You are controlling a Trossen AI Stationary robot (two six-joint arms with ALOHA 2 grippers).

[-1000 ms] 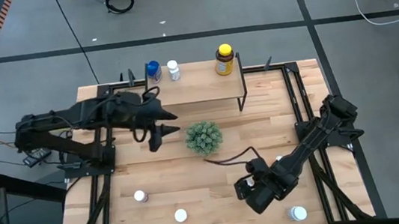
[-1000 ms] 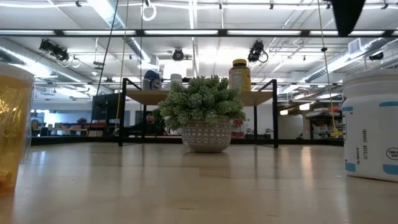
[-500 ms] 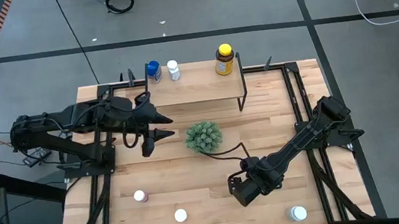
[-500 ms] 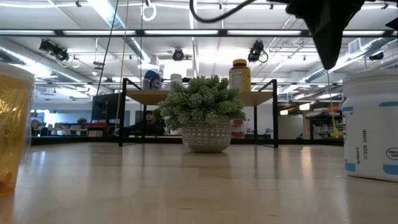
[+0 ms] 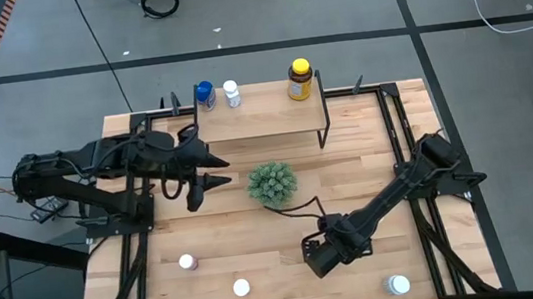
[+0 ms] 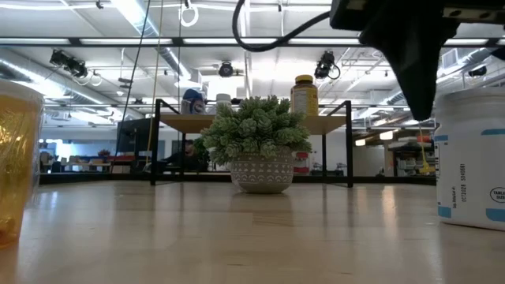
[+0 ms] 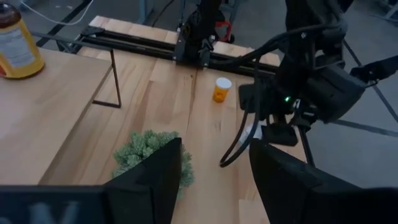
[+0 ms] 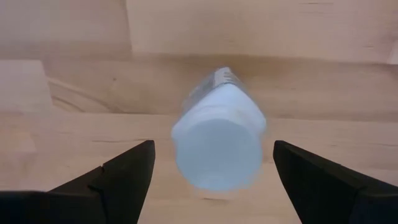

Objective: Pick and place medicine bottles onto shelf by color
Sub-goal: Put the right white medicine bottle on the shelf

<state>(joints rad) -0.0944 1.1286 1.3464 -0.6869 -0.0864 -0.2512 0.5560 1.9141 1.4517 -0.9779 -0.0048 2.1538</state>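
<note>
Right gripper (image 8: 208, 177) above the near middle of the surface (image 5: 256, 231), jaws open around a white-capped bottle (image 8: 217, 137), not yet closed, left gripper (image 5: 210, 169) open left of the plant (image 5: 271, 182), three bottles on the far shelf (image 5: 263, 118)

The wooden table (image 5: 368, 158) carries a shelf (image 5: 263, 118) at its far edge, a potted plant (image 5: 271, 182) near the middle, and white-capped bottles (image 5: 241, 287) along its near side.
</note>
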